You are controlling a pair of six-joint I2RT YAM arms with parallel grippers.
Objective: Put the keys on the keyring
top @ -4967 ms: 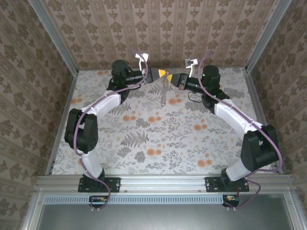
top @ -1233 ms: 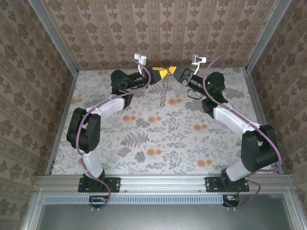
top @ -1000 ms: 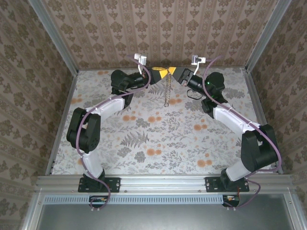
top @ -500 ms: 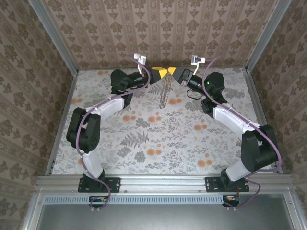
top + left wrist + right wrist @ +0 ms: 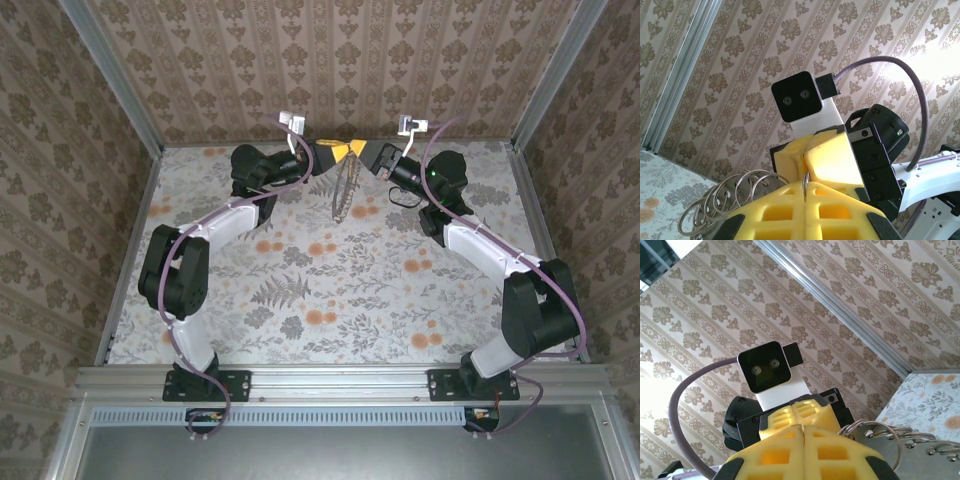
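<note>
Keyring: the keyring [image 5: 344,192] hangs under the spot where your two claws meet, at the far middle of the table [image 5: 300,290]. You cannot tell from above whether its lower end clears the surface.
Ring cluster: the left wrist view shows a cluster of wire rings [image 5: 715,207] fanned out just beside the left fingers. The right wrist view adds a beaded chain [image 5: 932,445] trailing off it.
Keys: no key can be made out in any view; treat the keys as not located.
Left gripper: the left gripper [image 5: 805,192] has its yellow pads pressed together. A thin metal wire sits in the seam, and I judge it to be the keyring's rim.
Right gripper: the right gripper [image 5: 802,432] has its pads pressed flat together, tip to tip with the left. What it pinches, if anything, cannot be told.
Change, claws: a second ago the right claw was already closed; it has stayed so. The left has stayed clamped.
Change, load: the hanging piece read as a straight line a second ago and now shows as a narrow loop, so it has twisted or swung.
Meaning: you likely have two holds on the ring bundle, but no threading is evident. Let the swing settle.
Writing: none legible. The white camera module [image 5: 799,96] carries two lenses and no lettering.
Marks: a small green lamp [image 5: 897,132] is lit on the right arm; the wallpaper [image 5: 330,60] is patterned only.
</note>
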